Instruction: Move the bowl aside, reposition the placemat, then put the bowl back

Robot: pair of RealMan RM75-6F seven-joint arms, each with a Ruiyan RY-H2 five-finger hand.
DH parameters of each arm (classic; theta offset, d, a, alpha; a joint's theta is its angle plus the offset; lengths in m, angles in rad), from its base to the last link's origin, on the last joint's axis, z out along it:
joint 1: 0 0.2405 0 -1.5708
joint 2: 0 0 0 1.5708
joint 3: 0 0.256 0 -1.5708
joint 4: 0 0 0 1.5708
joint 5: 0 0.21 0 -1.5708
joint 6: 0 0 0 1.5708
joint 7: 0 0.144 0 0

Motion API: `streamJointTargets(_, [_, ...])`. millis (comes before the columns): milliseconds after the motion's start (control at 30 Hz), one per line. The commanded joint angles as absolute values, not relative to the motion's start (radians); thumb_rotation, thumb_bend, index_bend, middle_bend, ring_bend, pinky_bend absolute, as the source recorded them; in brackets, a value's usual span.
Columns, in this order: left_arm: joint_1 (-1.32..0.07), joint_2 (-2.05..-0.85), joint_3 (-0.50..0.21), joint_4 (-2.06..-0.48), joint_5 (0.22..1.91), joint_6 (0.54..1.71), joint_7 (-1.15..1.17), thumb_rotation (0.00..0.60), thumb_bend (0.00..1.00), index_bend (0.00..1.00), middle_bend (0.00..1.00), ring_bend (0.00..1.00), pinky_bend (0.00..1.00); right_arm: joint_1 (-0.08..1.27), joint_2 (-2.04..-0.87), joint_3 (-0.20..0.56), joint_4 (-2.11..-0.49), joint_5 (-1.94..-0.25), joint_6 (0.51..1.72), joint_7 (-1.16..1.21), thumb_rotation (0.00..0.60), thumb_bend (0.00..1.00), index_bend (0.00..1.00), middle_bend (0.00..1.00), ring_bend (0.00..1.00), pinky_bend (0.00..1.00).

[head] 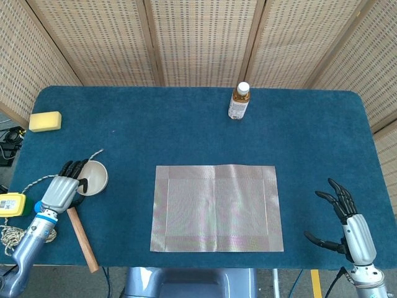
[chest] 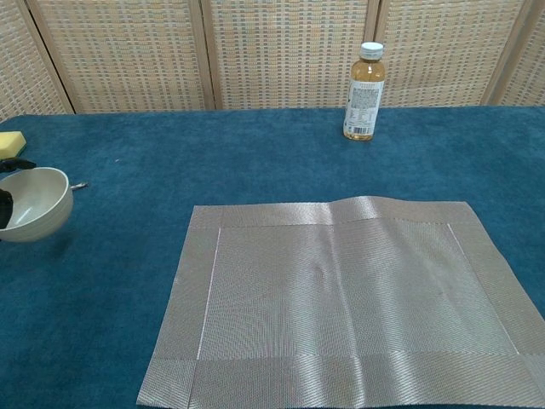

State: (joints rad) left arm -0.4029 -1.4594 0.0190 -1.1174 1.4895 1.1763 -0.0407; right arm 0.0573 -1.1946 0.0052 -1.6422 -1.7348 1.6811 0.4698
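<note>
The silver woven placemat [head: 216, 208] lies flat at the table's front centre, with a slight ripple along its far edge [chest: 358, 207]. The small cream bowl [head: 93, 177] is to its left, held by its rim in my left hand [head: 62, 189]. In the chest view the bowl [chest: 36, 203] hangs just above the blue cloth with a shadow under it, and only dark fingertips [chest: 5, 207] show at the frame's edge. My right hand [head: 344, 220] is held up at the front right, fingers spread, holding nothing, apart from the mat.
A bottle of amber drink [head: 239, 101] stands at the back centre. A yellow sponge [head: 45, 121] lies at the far left. Near my left hand are a wooden stick [head: 82, 238], a twisted rope [head: 93, 154] and a yellow tape measure [head: 11, 203].
</note>
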Motion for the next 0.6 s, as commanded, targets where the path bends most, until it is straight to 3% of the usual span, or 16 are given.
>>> streamJointTargets(33, [-0.425, -1.421, 0.009, -1.227, 1.533, 1.206, 0.021, 0.600, 0.47, 0.68, 0.00, 0.00, 0.00, 0.057, -1.193, 0.007, -1.643, -1.733, 1.683, 0.474, 0.600, 0.21, 0.22, 0.00, 0.00, 0.00])
streamJointTargets(333, [-0.501, -1.419, -0.031, -1.429, 1.559, 1.162, 0.186, 0.600, 0.47, 0.67, 0.00, 0.00, 0.00, 0.056, -1.181, 0.014, -1.646, -1.718, 1.689, 0.497, 0.600, 0.21, 0.22, 0.00, 0.00, 0.00])
streamJointTargets(600, [-0.607, -1.541, -0.087, -1.540, 1.514, 1.040, 0.362, 0.600, 0.47, 0.66, 0.00, 0.00, 0.00, 0.054, -1.170, 0.024, -1.646, -1.702, 1.697, 0.525, 0.600, 0.21, 0.22, 0.00, 0.00, 0.00])
